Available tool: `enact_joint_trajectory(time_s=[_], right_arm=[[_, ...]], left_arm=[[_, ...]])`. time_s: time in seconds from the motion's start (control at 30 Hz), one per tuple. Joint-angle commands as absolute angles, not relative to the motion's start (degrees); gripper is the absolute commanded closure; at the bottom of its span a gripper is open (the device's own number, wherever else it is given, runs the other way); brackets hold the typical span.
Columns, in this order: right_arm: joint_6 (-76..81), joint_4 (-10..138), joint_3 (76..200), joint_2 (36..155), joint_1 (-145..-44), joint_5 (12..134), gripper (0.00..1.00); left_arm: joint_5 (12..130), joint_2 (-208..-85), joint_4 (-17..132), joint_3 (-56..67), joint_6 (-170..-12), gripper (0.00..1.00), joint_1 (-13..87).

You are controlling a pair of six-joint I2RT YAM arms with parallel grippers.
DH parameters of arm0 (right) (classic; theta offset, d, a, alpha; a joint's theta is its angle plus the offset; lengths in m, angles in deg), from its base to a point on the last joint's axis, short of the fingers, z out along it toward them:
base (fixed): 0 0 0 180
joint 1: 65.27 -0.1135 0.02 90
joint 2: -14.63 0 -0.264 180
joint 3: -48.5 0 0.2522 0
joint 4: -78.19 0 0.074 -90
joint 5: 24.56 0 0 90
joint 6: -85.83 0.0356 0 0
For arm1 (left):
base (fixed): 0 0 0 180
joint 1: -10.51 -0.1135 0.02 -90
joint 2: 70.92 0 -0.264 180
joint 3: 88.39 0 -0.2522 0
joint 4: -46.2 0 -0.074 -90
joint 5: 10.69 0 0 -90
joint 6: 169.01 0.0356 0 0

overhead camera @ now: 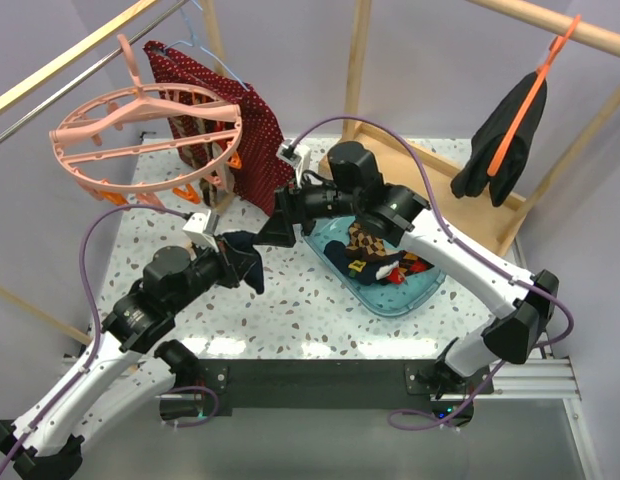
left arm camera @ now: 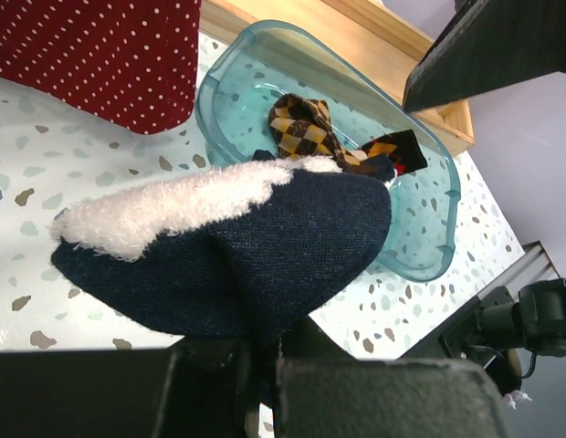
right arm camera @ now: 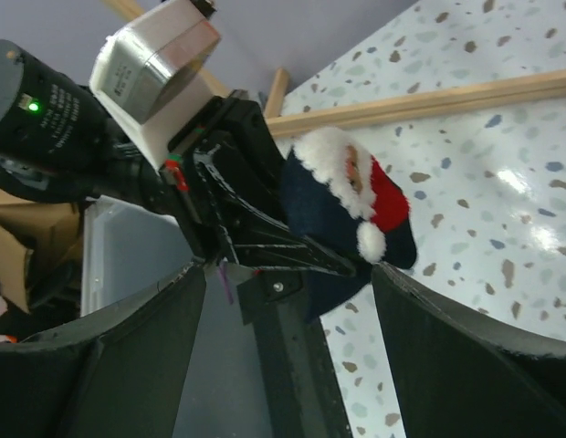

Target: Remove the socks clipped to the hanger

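Observation:
The pink ring hanger (overhead camera: 140, 125) hangs from the rod at the far left; the clips that show on it hold nothing. My left gripper (overhead camera: 240, 262) is shut on a dark navy sock (overhead camera: 248, 256) with a white fluffy trim (left arm camera: 164, 205), held above the table. In the right wrist view this sock (right arm camera: 351, 205) shows a red and white figure. My right gripper (overhead camera: 275, 225) is wide open and empty, its fingers (right arm camera: 146, 338) on either side of the left gripper and the sock, not touching them. A brown argyle sock (overhead camera: 366, 241) and other socks lie in the teal tray (overhead camera: 415, 295).
A red white-dotted cloth (overhead camera: 245, 140) on a light-blue hanger hangs behind the ring hanger. A black garment (overhead camera: 500, 140) on an orange hanger hangs at the back right. A wooden frame (overhead camera: 470, 195) stands behind the tray (left arm camera: 429, 228).

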State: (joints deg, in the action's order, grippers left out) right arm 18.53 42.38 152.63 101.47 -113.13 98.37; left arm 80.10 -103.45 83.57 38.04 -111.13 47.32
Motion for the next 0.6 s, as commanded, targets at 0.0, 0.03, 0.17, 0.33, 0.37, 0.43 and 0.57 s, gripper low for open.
enact_joint_trajectory(time_s=[0.0, 0.03, 0.17, 0.33, 0.37, 0.43, 0.57], right_arm=[[19.65, 47.64, 153.13, 102.42, -114.05, 103.24, 0.24], [19.74, 48.07, 153.31, 103.12, -114.31, 103.23, 0.26], [21.06, 49.48, 154.1, 105.23, -116.07, 103.41, 0.34], [21.06, 49.13, 154.72, 106.65, -117.13, 101.83, 0.4], [20.97, 49.13, 154.46, 106.65, -117.13, 100.96, 0.4], [20.19, 47.74, 154.46, 106.65, -117.13, 99.29, 0.4], [17.99, 44.74, 154.99, 106.82, -117.48, 95.24, 0.42]], left_arm=[[78.08, -103.7, 81.84, 36.45, -111.26, 1.0, 47.33], [77.99, -103.61, 81.84, 36.46, -111.35, 1.0, 47.25], [77.46, -103.79, 81.49, 36.28, -111.44, 1.0, 47.24], [77.2, -104.14, 81.23, 36.1, -111.62, 1.0, 47.24], [76.94, -104.14, 81.05, 36.1, -111.62, 1.0, 47.24], [76.93, -104.14, 80.96, 36.1, -111.88, 1.0, 47.25], [76.49, -103.97, 80.7, 36.19, -112.14, 1.0, 47.24]])
